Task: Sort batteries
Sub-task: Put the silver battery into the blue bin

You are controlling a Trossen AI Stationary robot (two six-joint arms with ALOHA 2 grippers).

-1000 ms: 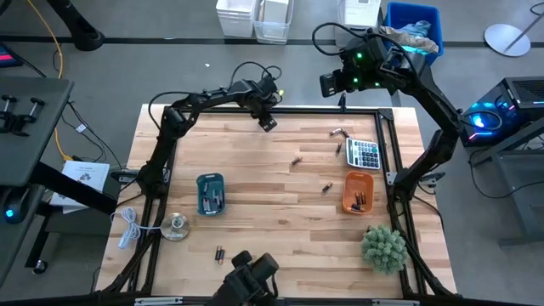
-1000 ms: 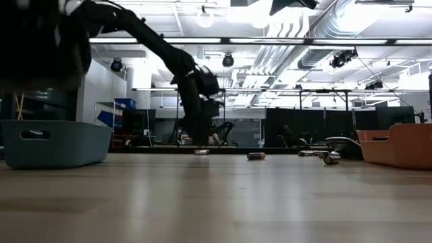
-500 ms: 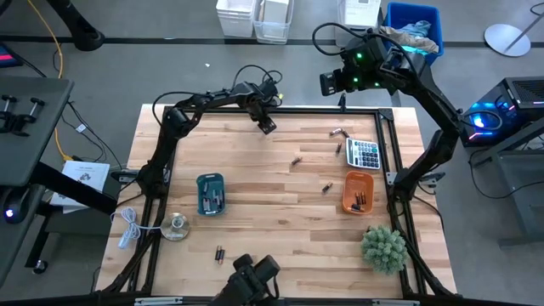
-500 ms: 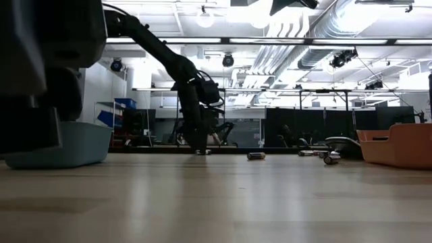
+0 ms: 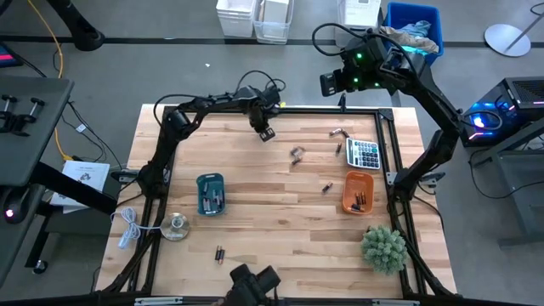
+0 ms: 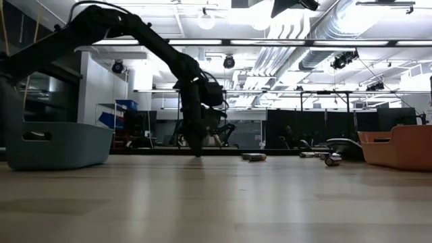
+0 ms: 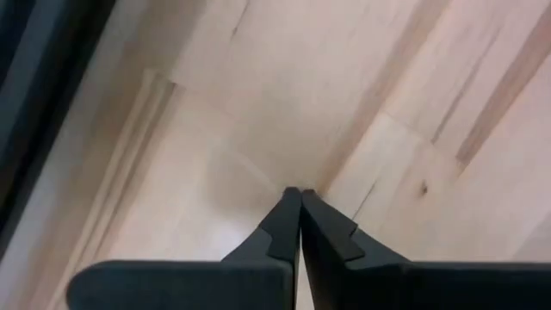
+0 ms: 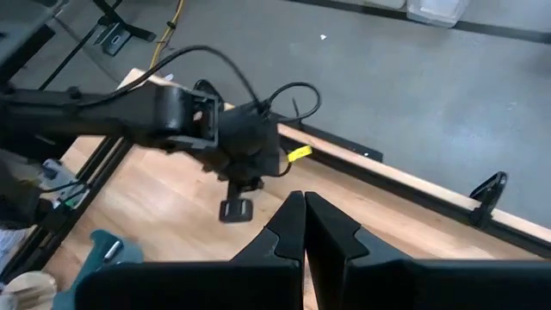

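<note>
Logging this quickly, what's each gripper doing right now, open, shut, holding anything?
Left gripper: jaws shut just above the table, nothing between them.
Right gripper: jaws shut, empty, raised beyond the table's far edge.

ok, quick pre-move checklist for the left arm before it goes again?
1. Left gripper holding a battery: not ok, fingers shut on nothing above bare wood.
2. Left gripper position: ok, at the far side of the wooden table, near its middle.
3. Nearest loose dark cylindrical batteries: ok, lying free on the wood.
4. Blue plastic tray: ok, unobstructed.
5. Orange plastic tray: ok, unobstructed.
6. Right gripper: ok, shut, raised behind the far edge.
</note>
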